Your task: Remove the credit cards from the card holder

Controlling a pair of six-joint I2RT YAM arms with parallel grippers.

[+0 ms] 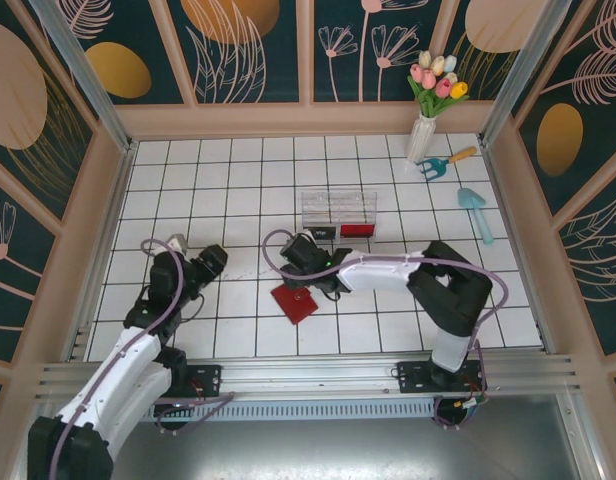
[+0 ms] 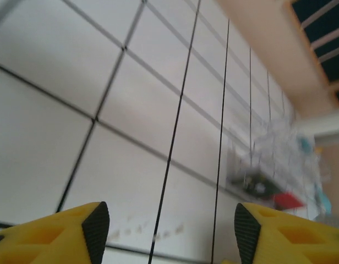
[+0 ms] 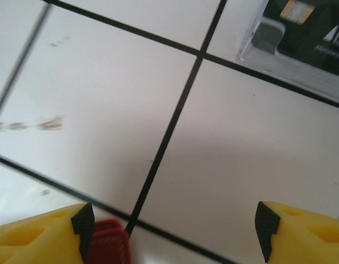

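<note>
In the top view, the small flat red folding card holder (image 1: 294, 302) lay on the white tiles just below centre, and it seemed closed. My right gripper (image 3: 172, 220) was just beside it, fingers spread with nothing between them. The left gripper (image 2: 172, 220), further left in the frame, was spread and empty too. I feared the thin holder would slide away from a finger instead of being caught, or that the arm would bump the clear plastic box (image 1: 338, 212) higher in the frame.

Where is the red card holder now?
The small flat red card holder lies near the centre of the tiled table in the top view, beside the right gripper, nearer the arms than the clear plastic box.
</note>
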